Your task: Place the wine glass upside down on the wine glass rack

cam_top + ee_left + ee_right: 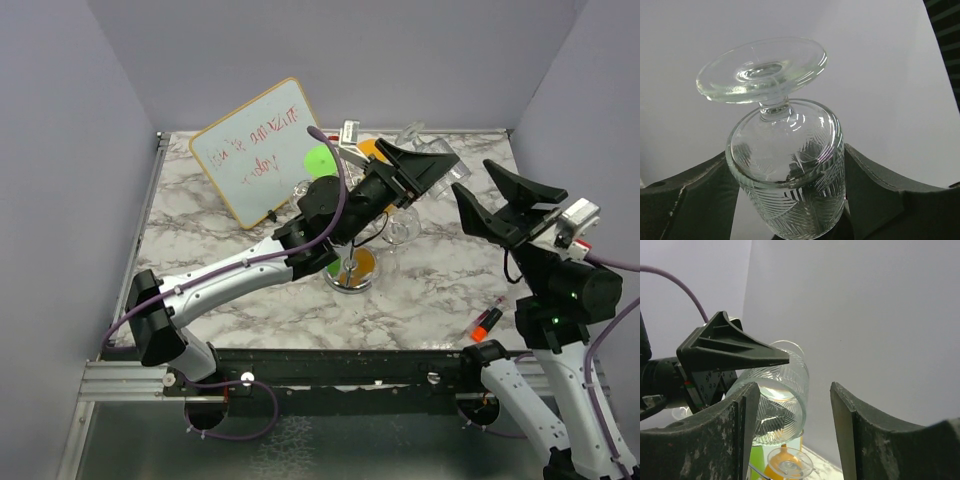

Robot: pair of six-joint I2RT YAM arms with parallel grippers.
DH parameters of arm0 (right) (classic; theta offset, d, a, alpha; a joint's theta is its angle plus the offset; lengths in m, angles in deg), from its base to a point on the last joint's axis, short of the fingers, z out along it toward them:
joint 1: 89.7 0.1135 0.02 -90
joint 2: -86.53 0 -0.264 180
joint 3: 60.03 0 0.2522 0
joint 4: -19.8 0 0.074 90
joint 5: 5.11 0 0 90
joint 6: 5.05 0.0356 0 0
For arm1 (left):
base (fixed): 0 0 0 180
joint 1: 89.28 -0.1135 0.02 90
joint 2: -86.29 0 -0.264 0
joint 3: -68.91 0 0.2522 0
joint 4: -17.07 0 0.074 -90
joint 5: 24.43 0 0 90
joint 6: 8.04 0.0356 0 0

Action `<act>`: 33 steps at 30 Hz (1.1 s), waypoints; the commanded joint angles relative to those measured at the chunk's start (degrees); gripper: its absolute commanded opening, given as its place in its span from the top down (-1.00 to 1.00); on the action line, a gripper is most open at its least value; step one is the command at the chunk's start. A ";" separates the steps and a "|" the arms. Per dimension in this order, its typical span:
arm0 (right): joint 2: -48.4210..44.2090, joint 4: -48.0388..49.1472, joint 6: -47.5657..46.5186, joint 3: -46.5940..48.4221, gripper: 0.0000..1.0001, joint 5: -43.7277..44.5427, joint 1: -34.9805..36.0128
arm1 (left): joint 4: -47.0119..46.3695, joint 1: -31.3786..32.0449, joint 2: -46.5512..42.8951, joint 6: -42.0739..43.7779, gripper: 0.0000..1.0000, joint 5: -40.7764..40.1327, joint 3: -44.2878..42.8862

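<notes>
My left gripper [425, 165] is shut on the clear ribbed wine glass [445, 165] and holds it in the air, tilted, behind and to the right of the chrome wine glass rack [350, 272]. In the left wrist view the glass's bowl [790, 185] sits between the fingers with its round foot [762, 70] pointing up and away. My right gripper [472, 176] is open and empty, just right of the glass. In the right wrist view its open fingers [793, 390] frame the glass's mouth [780, 400] and the left gripper's finger [730, 345].
A tilted whiteboard [265, 150] with red writing stands at the back left, with green and orange things [320, 160] beside it. Another clear glass [400, 232] is by the rack; its foot shows in the right wrist view [790, 465]. A red marker [487, 320] lies front right.
</notes>
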 commanded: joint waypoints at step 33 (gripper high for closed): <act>16.83 -35.22 30.68 29.86 -0.37 -27.00 0.22 | 38.09 -4.78 -31.07 79.88 0.46 12.81 8.74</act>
